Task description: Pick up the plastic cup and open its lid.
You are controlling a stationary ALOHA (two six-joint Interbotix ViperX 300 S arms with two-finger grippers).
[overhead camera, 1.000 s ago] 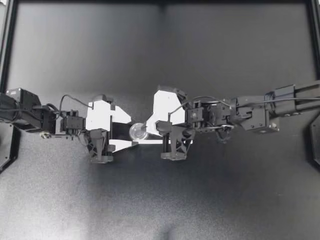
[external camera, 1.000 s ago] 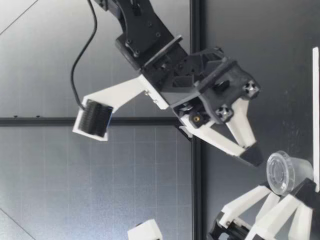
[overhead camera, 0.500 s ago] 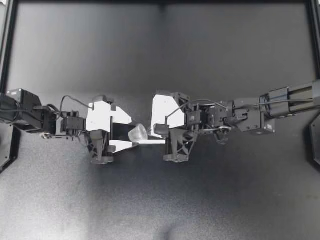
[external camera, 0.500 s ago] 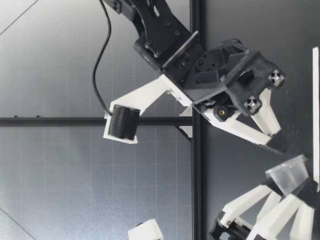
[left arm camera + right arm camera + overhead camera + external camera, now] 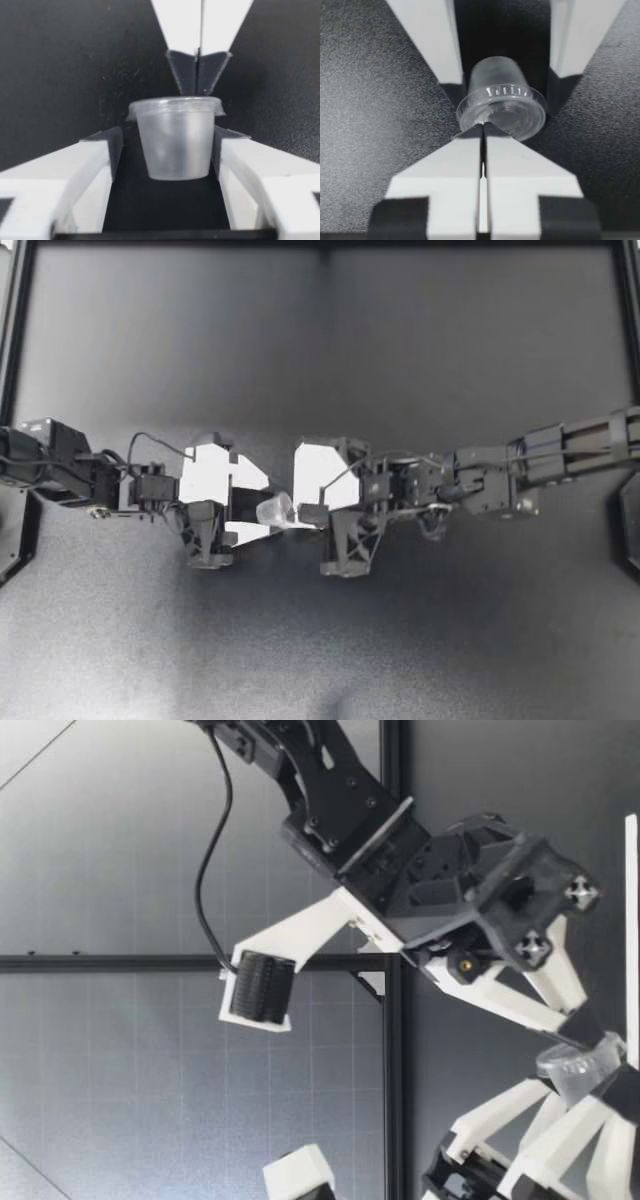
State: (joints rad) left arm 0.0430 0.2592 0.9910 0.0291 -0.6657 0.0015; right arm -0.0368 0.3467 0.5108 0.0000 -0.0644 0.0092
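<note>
A small clear plastic cup (image 5: pixel 275 510) with its lid (image 5: pixel 506 114) on lies on its side between the fingers of my left gripper (image 5: pixel 260 508), which stands open. In the left wrist view the cup (image 5: pixel 175 145) shows its side, with narrow gaps to the pads (image 5: pixel 114 150) on both sides. My right gripper (image 5: pixel 298 516) is shut, and its joined fingertips (image 5: pixel 482 131) press against the lid's rim. In the low view the cup (image 5: pixel 582 1065) rests between the left fingers, against the tips of the right gripper (image 5: pixel 590 1025).
The dark table (image 5: pixel 320 350) spreads out around both arms. Black frame rails (image 5: pixel 12 340) border it at the sides and back. The two grippers face each other at mid-table, almost touching.
My right gripper has moved toward my left gripper and come lower. The cup has turned from lid up to lid facing the right gripper, and it now sits deeper between the left fingers.
</note>
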